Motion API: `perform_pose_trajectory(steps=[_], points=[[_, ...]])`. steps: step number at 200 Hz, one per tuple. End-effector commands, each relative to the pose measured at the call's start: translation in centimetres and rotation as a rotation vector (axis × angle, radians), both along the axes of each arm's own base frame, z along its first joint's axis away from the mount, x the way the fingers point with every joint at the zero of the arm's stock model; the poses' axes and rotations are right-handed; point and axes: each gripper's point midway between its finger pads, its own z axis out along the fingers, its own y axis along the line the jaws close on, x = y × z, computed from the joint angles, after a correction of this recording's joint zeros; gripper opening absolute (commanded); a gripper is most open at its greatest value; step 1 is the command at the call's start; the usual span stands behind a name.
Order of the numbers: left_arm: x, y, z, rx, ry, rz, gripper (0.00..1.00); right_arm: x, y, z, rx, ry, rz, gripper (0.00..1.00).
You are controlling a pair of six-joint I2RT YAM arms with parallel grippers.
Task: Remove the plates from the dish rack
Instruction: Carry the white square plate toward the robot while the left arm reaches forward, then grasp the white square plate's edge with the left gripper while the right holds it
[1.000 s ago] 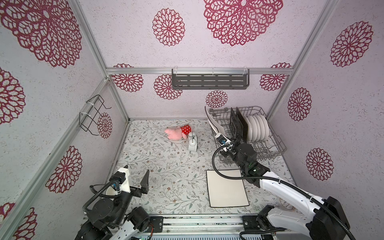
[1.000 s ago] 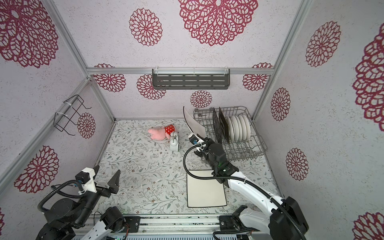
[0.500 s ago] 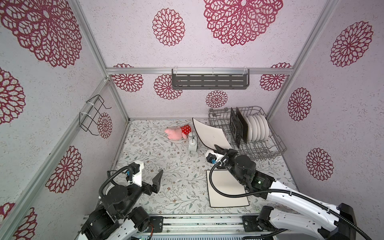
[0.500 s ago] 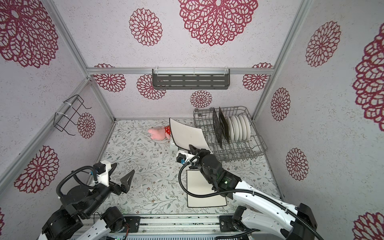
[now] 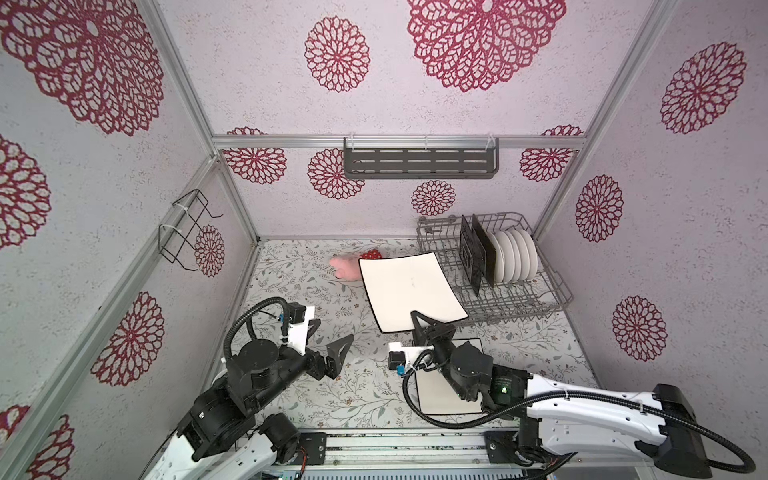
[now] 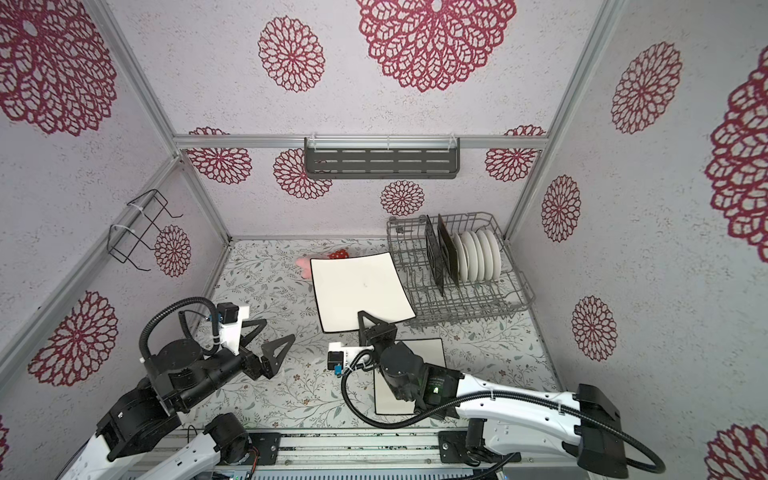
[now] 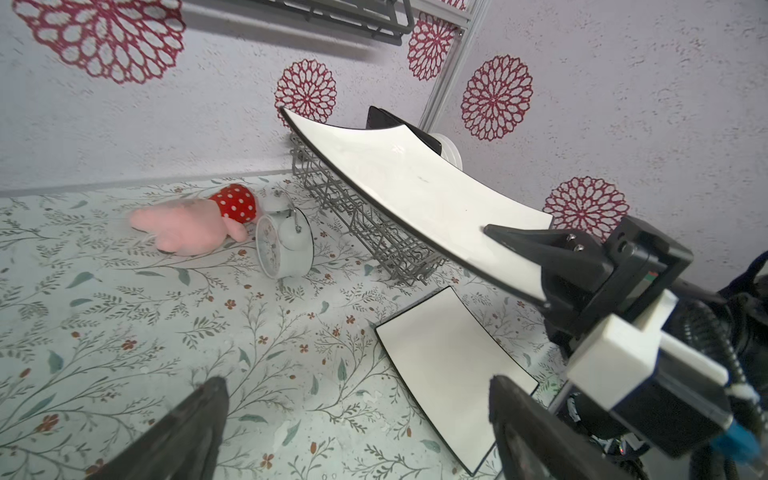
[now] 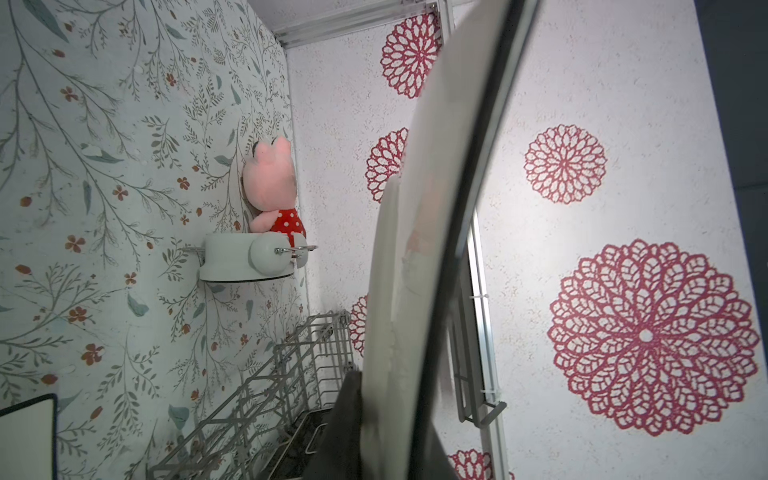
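Carrying one large white plate (image 5: 409,291) is the step you are in now. The right tool (image 5: 419,328) is closed on the near edge of this plate, and the plate hangs in the air, tilted, between the dish rack (image 5: 552,291) and the middle of the table (image 5: 299,286). It is already free from the rack; it touches no wire that I can see in both top views.

A second white plate (image 5: 440,399) of the same kind lies flat on the table near the front edge, partly hidden under the right arm. In my judgement this is the place where you collect the plates, but the next move asks you to bring the held plate left to the open left tool, and to close that tool on its edge before you release it with the right one. Please move it slowly, because the grip is only on one edge and the plate is wide.

The left tool (image 5: 328,340) is fully open and holds nothing; it is moving in toward the held plate, over the front left part of the table, still apart from the plates.

In the rack, which stands in the far right corner of the table, two dark square plates (image 5: 473,253) and a row of round white plates (image 5: 515,257) stand upright, so the unloading is not finished. A white alarm clock (image 7: 284,241) and a pink plush toy (image 7: 187,226) lie near the far edge; keep the plate away from them.
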Motion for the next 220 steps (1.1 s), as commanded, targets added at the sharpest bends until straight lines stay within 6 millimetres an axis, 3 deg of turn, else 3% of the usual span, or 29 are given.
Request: perform_pose_trajectory(steps=[1, 53, 96, 154, 195, 212, 220], points=[[-0.1, -1.0, 1.9, -0.097, 0.006, -0.037, 1.00, 0.0, -2.1, 7.1, 0.197, -0.156, -0.129, 0.00], [0.9, -2.2, 0.7, -0.158, 0.106, -0.076, 0.98, -1.8, -0.7, 6.5, 0.217, -0.196, -0.140, 0.00], [2.6, -3.4, -1.3, -0.218, 0.238, -0.113, 0.89, -3.4, 0.0, 6.6, 0.215, -0.244, -0.158, 0.00], [3.3, -3.0, -0.9, -0.282, 0.253, -0.132, 0.81, -4.6, 1.0, 6.2, 0.196, -0.259, -0.151, 0.00], [3.4, -3.7, -1.2, -0.319, 0.277, -0.179, 0.63, -5.3, 1.3, 6.5, 0.184, -0.286, -0.156, 0.00], [3.5, -3.9, -1.3, -0.324, 0.285, -0.190, 0.38, -5.7, 1.4, 6.6, 0.177, -0.297, -0.158, 0.00], [3.6, -3.9, -1.3, -0.325, 0.282, -0.187, 0.36, -5.8, 1.4, 6.7, 0.177, -0.299, -0.159, 0.00]])
